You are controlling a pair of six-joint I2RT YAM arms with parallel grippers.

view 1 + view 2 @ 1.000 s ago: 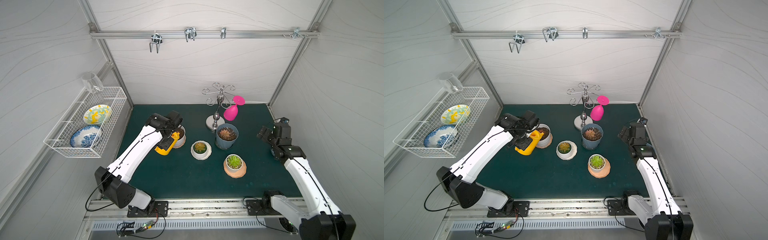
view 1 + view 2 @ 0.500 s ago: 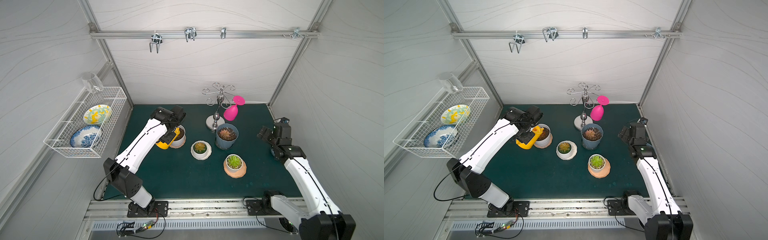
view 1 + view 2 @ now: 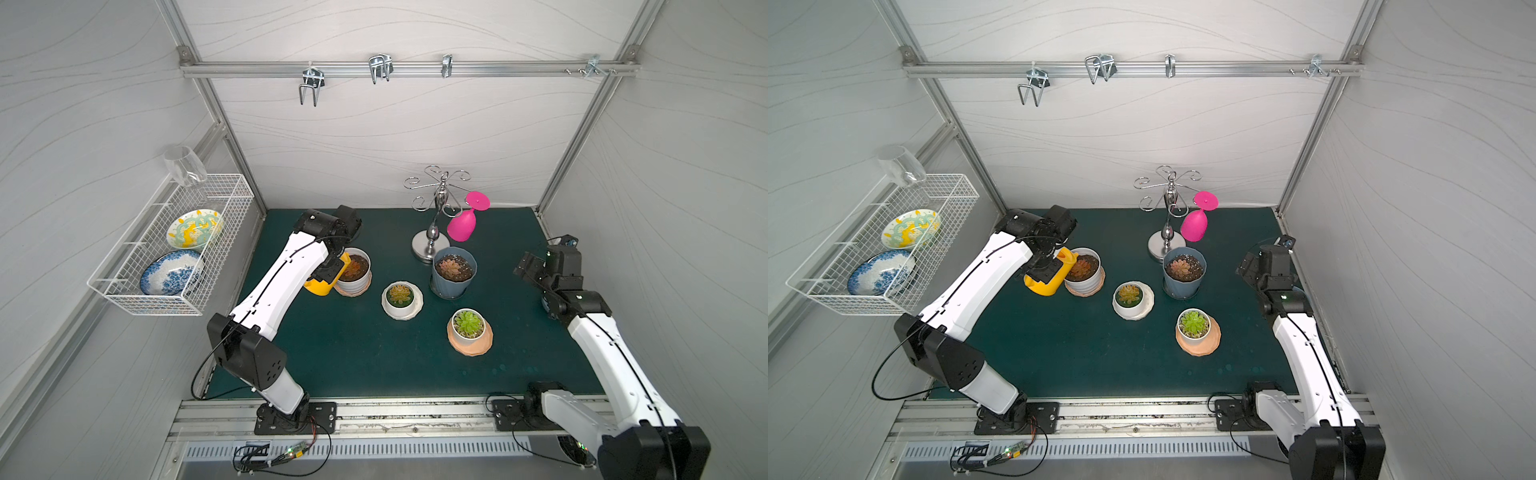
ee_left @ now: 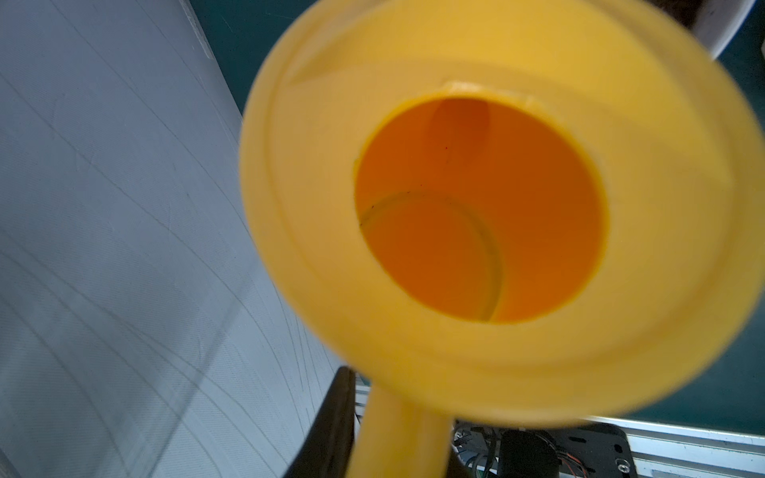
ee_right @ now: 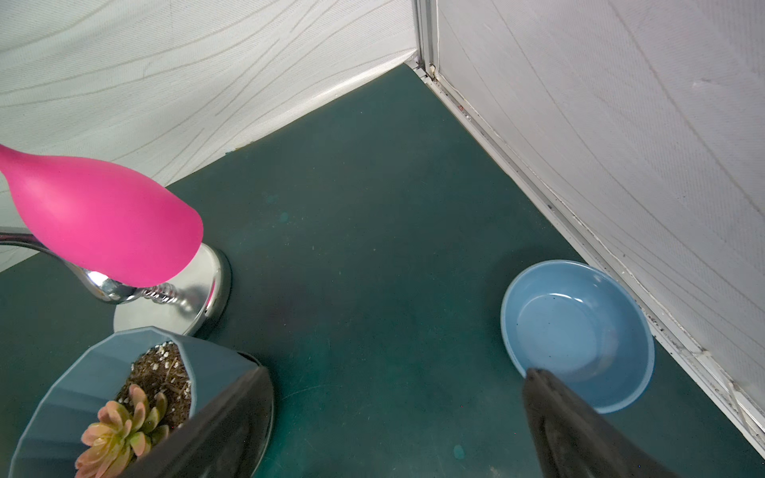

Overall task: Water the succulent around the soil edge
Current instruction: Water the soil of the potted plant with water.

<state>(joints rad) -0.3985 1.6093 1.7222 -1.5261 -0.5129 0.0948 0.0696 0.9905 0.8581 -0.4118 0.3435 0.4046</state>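
Left wrist view: left gripper pinches the handle of the yellow plastic watering can, tilted so its spout overhangs the rim of the white ribbed pot, beside the reddish succulent, likely to wet soil, not leaves. Right gripper hangs spread, empty.

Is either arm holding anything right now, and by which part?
The left gripper holds the yellow watering can by its handle, tipped at a potted succulent. The right gripper is open and empty.
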